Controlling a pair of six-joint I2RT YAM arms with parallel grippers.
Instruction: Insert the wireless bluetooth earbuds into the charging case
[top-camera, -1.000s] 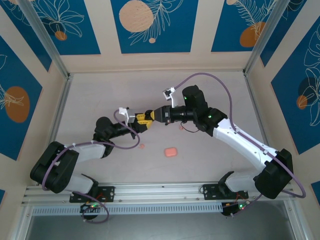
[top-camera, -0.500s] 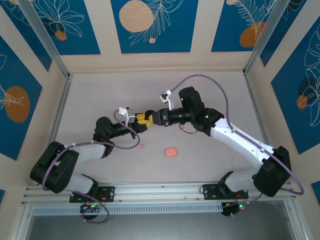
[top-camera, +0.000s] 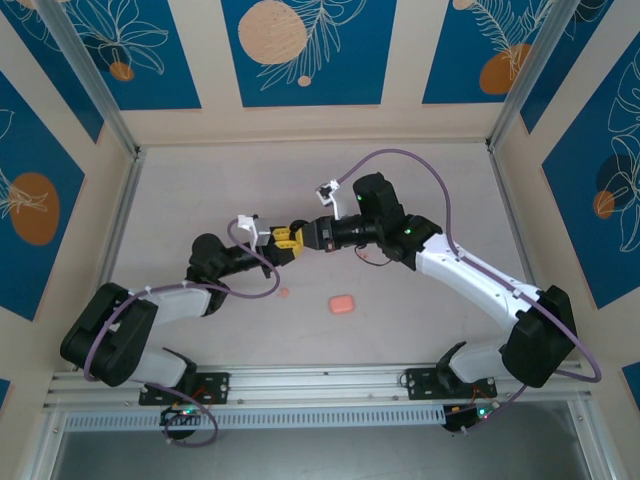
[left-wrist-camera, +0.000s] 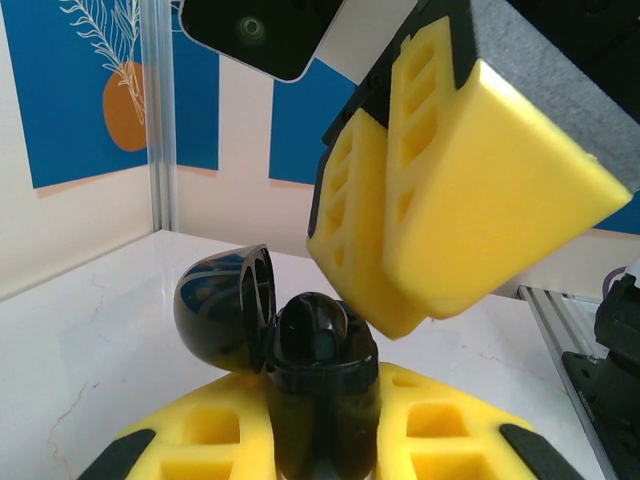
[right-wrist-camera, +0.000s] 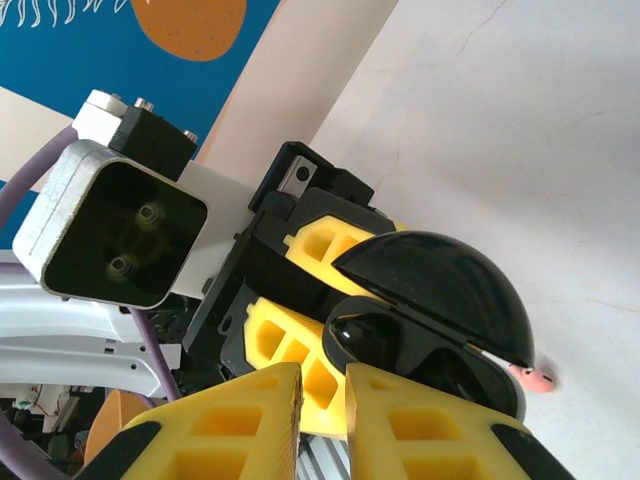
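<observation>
On your pale, marble-veined table (top-camera: 200, 200), nearest the arm bases, lay one salmon-pink rounded pebble (top-camera: 342, 302) and one tiny pink earbud (top-camera: 284, 292) (the two well apart). Beyond them your left gripper (left-wrist-camera: 320, 430) was clamped on the one glossy black charging case (left-wrist-camera: 320, 345), its domed lid hinged open. Your right gripper (right-wrist-camera: 322, 400), its yellow ribbed fingers all but together, hung just above the case's cup; I cannot tell whether it pinched anything.

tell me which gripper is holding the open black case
The left gripper: its yellow fingers clamp the black case, while the right gripper hovers shut above it.
</observation>
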